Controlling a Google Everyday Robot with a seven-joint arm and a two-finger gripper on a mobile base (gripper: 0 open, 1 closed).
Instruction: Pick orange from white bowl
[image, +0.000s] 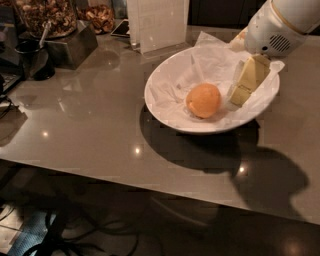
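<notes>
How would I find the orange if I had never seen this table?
Start at the big grey table, then find the wide white bowl lined with crumpled paper towards the right of the picture. Inside sits the orange, with the robot's tool close beside it. It is the only round, orange-coloured thing in all that white.
</notes>
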